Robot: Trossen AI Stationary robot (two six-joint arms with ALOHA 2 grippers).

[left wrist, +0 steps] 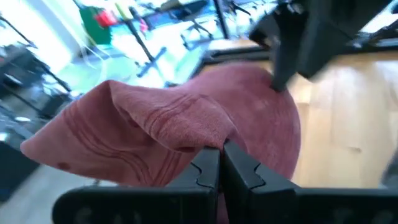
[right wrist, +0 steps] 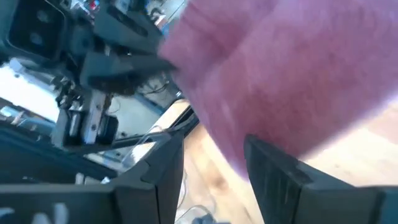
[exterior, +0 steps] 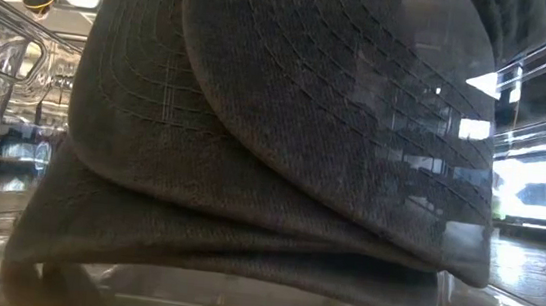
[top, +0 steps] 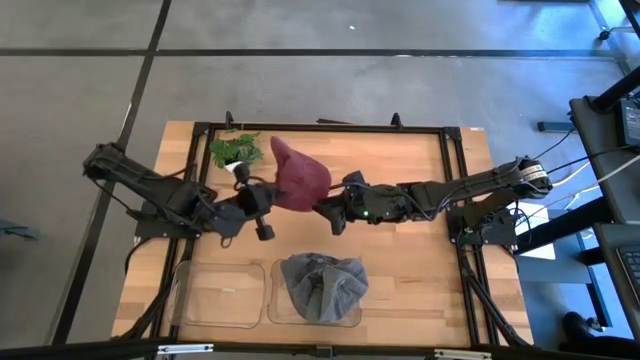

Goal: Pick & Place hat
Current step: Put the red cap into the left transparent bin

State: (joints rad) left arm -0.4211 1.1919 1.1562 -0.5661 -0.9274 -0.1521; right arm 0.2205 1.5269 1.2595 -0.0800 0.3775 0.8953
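Maroon cap [top: 298, 177] held mid-worktop [top: 420, 260], nearer far edge: left gripper [left wrist: 221, 163] pinched shut on its edge, right gripper [top: 327, 209] open at opposite side. Grey cap [top: 322, 285] sits in near-edge bin [top: 352, 318].

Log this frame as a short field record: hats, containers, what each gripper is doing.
red hat: mid-table, between both grippers
grey hat: in the right clear bin
left clear bin: no hat inside
left gripper: shut on red hat's edge
right gripper: open, fingers either side of red hat's other edge
plant: table's far left corner
table: wooden
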